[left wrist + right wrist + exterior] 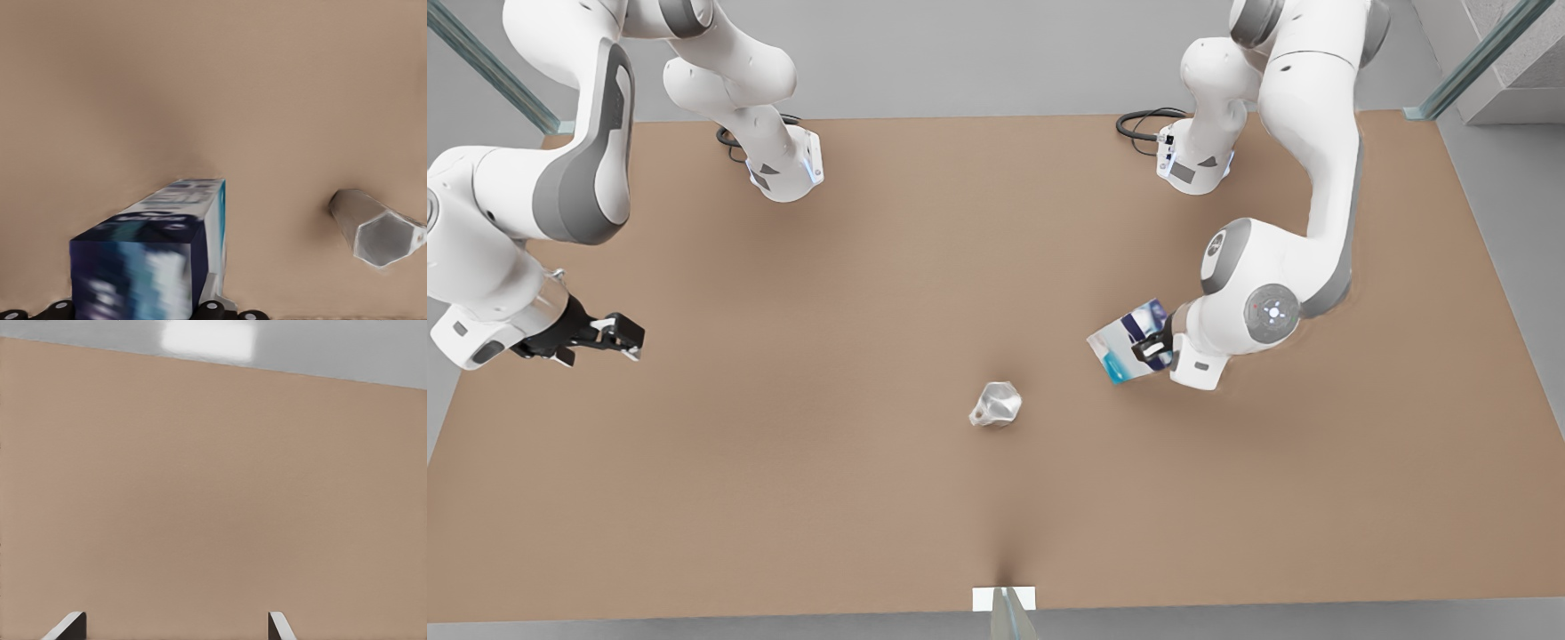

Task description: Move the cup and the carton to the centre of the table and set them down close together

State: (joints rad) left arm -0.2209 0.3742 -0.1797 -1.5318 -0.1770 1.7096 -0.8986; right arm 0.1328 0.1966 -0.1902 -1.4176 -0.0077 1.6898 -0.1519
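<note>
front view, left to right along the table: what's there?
Right tool, open, hanging at the front view's left → cup, standing on the table near its centre → carton, tilted, held by the left tool at its right side.

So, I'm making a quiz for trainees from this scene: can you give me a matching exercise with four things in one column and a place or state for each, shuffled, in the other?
Things
1. cup
2. carton
3. left gripper
4. right gripper

Places or states
A. open, holding nothing, over the table at the front view's left
B. gripped, tilted, at the front view's right
C. standing free on the table near its middle
D. shut on the white and navy box

Pairs: 1-C, 2-B, 3-D, 4-A
</note>
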